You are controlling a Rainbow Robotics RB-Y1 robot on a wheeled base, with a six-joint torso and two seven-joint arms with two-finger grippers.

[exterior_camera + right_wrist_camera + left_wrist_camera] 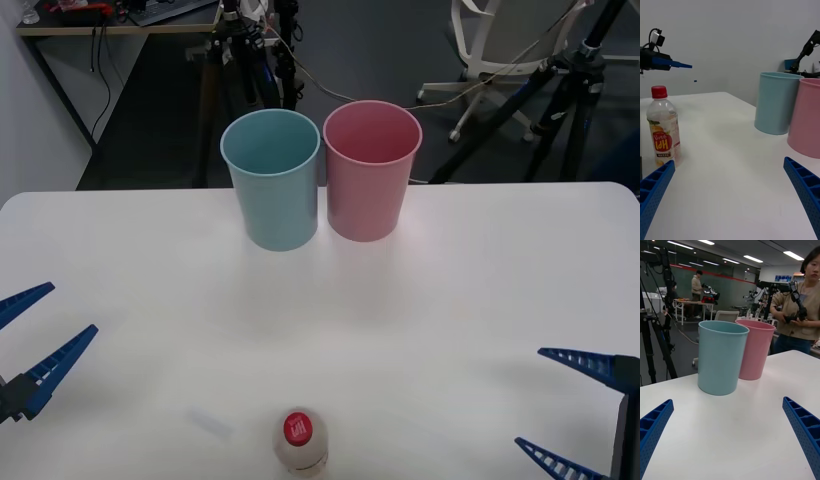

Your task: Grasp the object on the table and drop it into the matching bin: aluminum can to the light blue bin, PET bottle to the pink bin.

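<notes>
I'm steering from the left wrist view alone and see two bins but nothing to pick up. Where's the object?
Observer: The PET bottle stands upright at the table's near edge, between the arms.
Operator: Which end effector is closer?
Observer: I can't tell; the left end effector and the right end effector both hang open to either side.
Operator: Anything on its label?
Observer: A fruit print, under a red cap.

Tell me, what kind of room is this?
Probably a robotics lab or workshop: camera tripods and an office chair stand behind the white table, and a workbench with equipment sits farther back.
</notes>
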